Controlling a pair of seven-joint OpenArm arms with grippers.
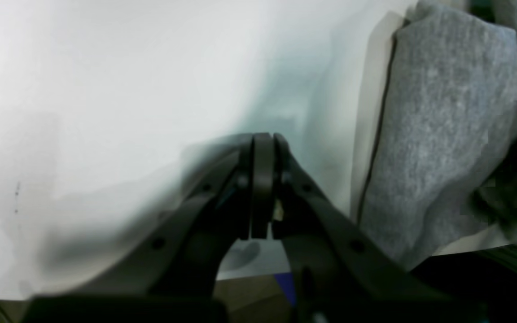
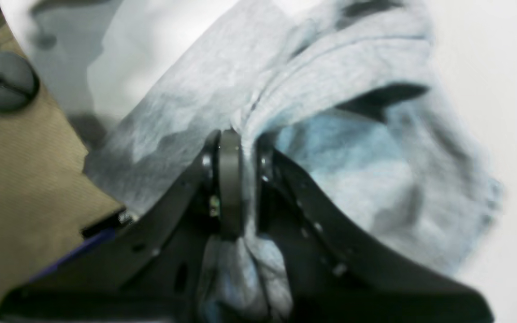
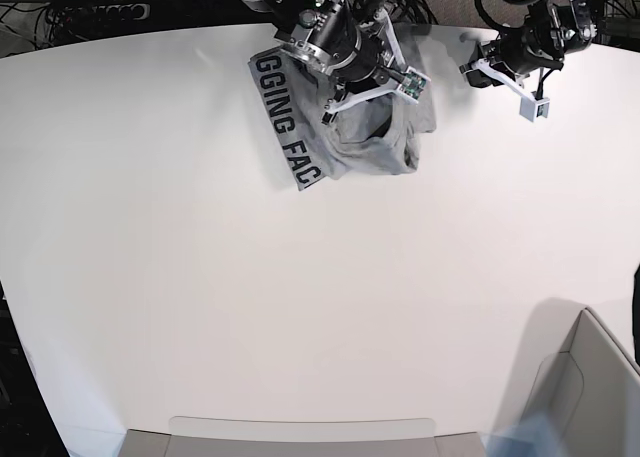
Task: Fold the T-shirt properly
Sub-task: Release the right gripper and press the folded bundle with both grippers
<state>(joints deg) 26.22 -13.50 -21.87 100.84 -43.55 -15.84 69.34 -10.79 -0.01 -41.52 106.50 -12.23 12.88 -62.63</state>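
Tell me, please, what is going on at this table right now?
A two-armed robot is working on a grey T-shirt that lies bunched near the far edge of the white table, with part of its black lettering showing. The right gripper is closed on a fold of the fabric. The left gripper is shut and empty, off to the side over bare tabletop, with the shirt beside it. The garment is crumpled, not yet folded.
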